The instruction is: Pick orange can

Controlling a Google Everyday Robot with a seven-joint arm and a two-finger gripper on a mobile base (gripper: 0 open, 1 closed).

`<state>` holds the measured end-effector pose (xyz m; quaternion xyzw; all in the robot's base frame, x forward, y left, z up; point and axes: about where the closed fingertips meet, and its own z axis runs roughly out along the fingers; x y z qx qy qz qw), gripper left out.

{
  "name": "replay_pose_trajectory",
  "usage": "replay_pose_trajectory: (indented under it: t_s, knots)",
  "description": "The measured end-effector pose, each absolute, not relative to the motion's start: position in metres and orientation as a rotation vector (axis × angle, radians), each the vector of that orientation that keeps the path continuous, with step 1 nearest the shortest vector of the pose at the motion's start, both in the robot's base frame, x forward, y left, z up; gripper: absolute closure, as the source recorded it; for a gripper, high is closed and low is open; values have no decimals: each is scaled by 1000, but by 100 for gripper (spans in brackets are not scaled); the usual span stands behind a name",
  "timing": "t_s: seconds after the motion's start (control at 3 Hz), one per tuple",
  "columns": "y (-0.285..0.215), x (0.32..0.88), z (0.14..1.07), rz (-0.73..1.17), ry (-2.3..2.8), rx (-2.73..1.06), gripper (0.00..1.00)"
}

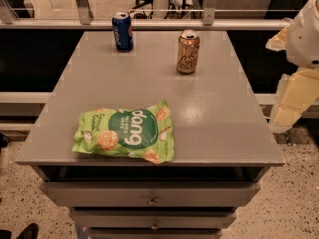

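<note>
The gripper is hanging off the right side of the table, beyond its edge and well apart from everything on it; whether it is open or closed I cannot tell. The orange can is standing upright on the far right part of the table, nothing touching it. The main risk, as I am judging it, is coming in from the side off-centre and tipping the can over. The blue can is standing well to the left, and the green snack bag is lying near the front, both out of the likely path.
</note>
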<state>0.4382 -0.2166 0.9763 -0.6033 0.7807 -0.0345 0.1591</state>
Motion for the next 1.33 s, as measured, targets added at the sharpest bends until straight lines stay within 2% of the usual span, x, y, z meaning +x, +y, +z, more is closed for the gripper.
replay_pose_trajectory:
  t_s: [0.67, 1.33]
  knots:
    - [-206, 462, 967, -79, 2185, -1707, 0]
    - [-153, 618, 936, 84, 2033, -1408, 0]
